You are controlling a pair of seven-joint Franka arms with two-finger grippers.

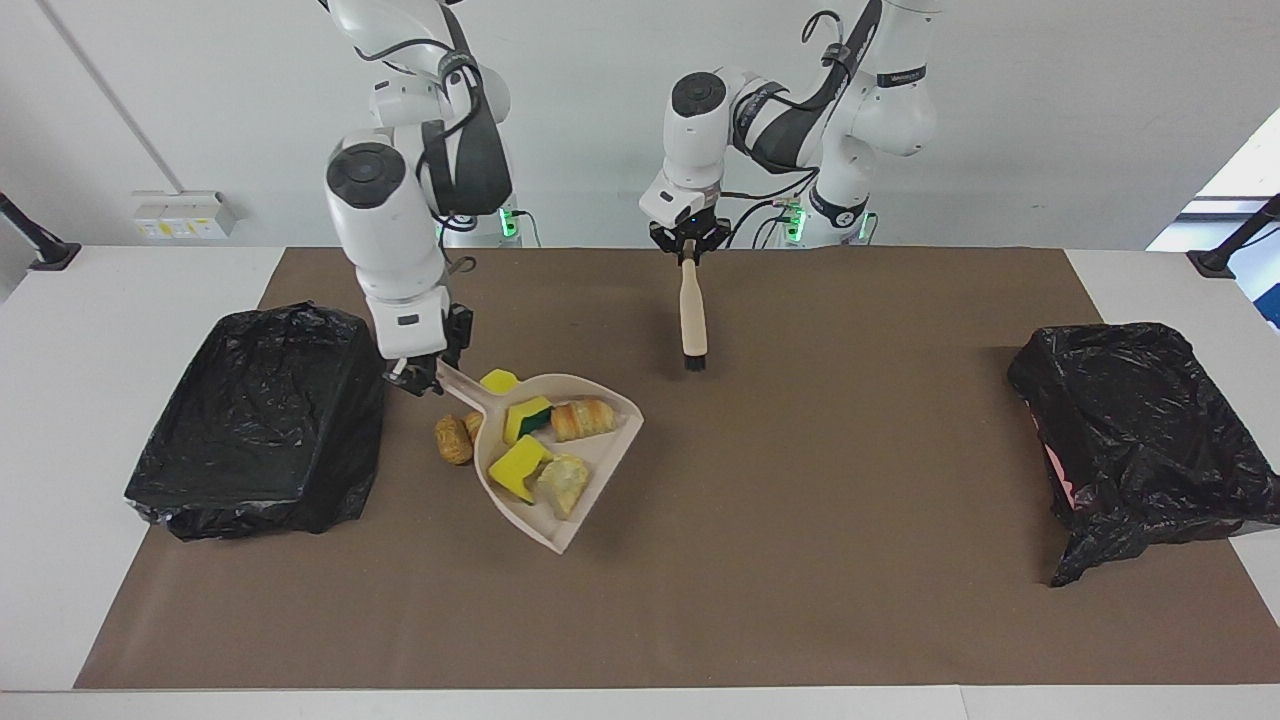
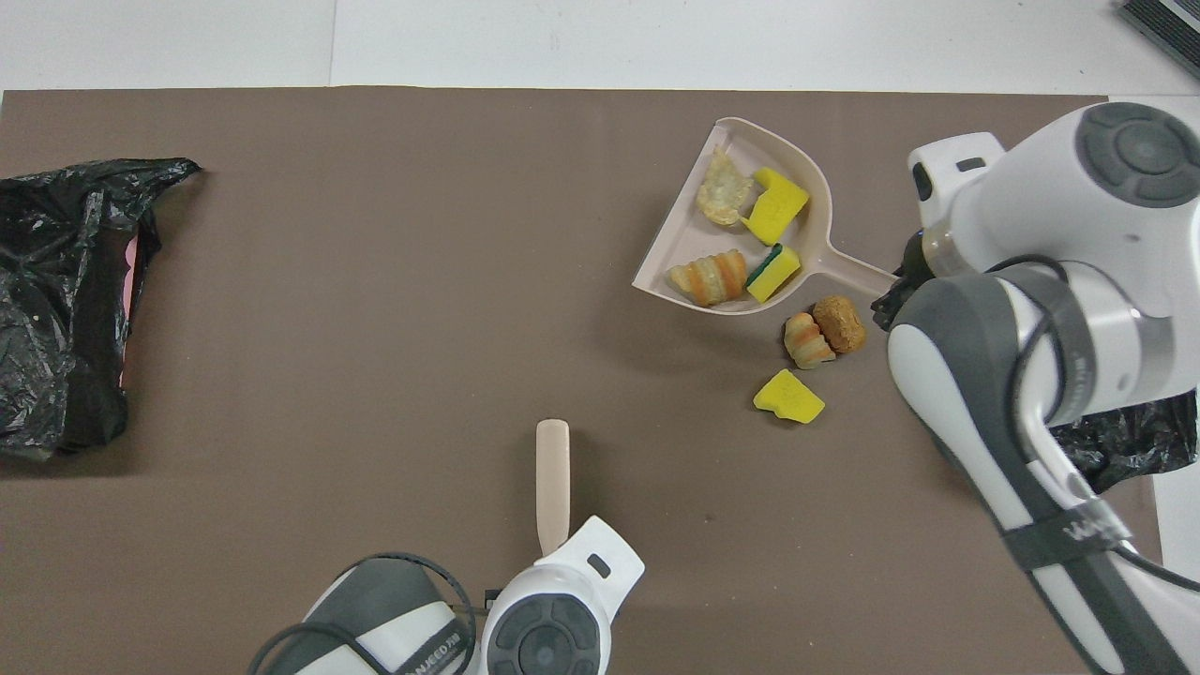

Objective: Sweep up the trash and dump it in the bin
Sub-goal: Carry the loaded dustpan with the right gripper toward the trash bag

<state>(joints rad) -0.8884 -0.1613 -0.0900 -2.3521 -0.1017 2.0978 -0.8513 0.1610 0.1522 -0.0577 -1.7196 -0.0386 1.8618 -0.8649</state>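
The right gripper [image 1: 412, 381] is clamped on the handle of the beige dustpan [image 1: 590, 470], lifted and tilted beside the black-lined bin [image 1: 255, 420] at the right arm's end of the table. In the dustpan lie four scraps of trash [image 1: 545, 450]: two yellow sponge pieces, a striped bread chunk and a pale lump. Three more scraps [image 2: 811, 356] lie on the brown mat [image 1: 700, 600] by the dustpan's handle. The left gripper [image 1: 688, 250], fingers closed on the brush [image 1: 691, 315], holds it hanging bristles-down over the mat.
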